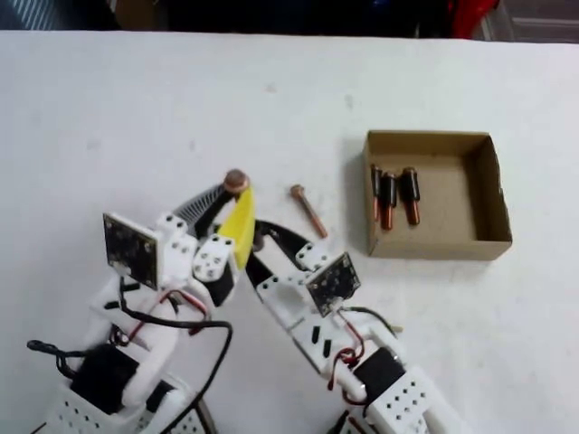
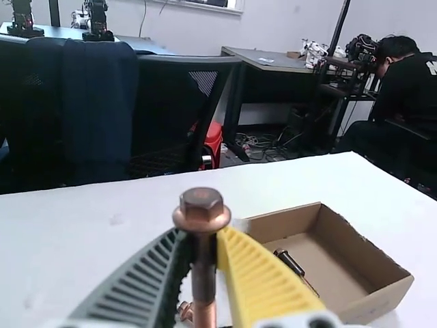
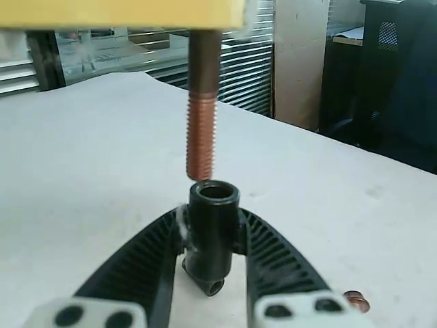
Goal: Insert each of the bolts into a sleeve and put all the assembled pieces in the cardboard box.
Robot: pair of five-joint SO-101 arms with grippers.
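My left gripper point(image 2: 198, 256) is shut on a copper bolt point(image 2: 200, 246), held upright with its hex head point(image 1: 236, 181) on top. My right gripper point(image 3: 212, 232) is shut on a black sleeve point(image 3: 212, 229), its open mouth facing up. The bolt's threaded tip point(image 3: 201, 147) hangs just above that mouth, slightly off centre and not inside it. In the high view both grippers meet left of the cardboard box point(image 1: 487, 194). The box holds three assembled pieces point(image 1: 393, 196). A loose copper bolt point(image 1: 308, 210) lies on the table between the grippers and the box.
The white table point(image 1: 181, 108) stretches wide behind and to the left of the arms. Both arm bases and cables point(image 1: 172, 325) crowd the front edge. Chairs and desks stand in the room beyond the table.
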